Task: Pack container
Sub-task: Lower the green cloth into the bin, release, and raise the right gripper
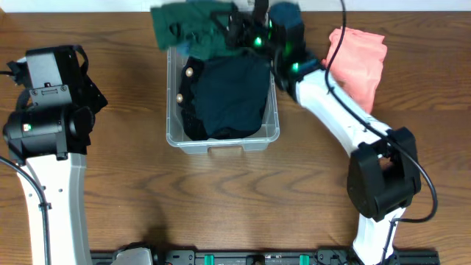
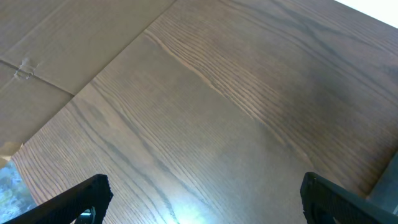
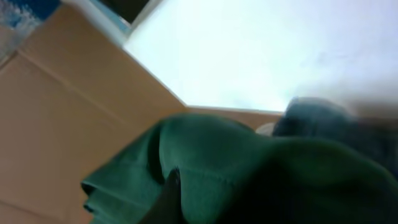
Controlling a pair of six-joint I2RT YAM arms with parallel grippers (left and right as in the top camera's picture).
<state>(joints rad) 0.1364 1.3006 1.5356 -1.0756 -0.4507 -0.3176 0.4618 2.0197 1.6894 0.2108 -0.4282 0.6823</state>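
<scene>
From the overhead view I see the container (image 1: 222, 140) standing on the bench (image 1: 132, 184), a little to the left of the middle and towards the far side, with its long sides running away from me. It is upright, and a dark navy garment (image 1: 229, 99) lies inside and covers nearly all of its floor. Two small pale studs (image 1: 181, 96) show on this garment near the left wall. The right tool (image 1: 241, 31) is over the far edge of the container and is clenched on a green garment (image 1: 184, 26). This garment hangs partly over the far left corner of the container and partly over the bench behind it, and it looks blurred. In the right wrist view the green cloth fills the lower half, and one dark finger (image 3: 166, 190) presses into its fold; the second finger I cannot see. A blue garment (image 1: 287, 16) is just beside the right tool, at the far edge of the bench. A coral garment (image 1: 358, 59) lies folded on the bench to the right of the container, partly under the right arm. The left tool (image 2: 205, 202) is well apart from the container, at the left side of the bench. It is released, its two fingers stand wide, and only bare wood is between them.
</scene>
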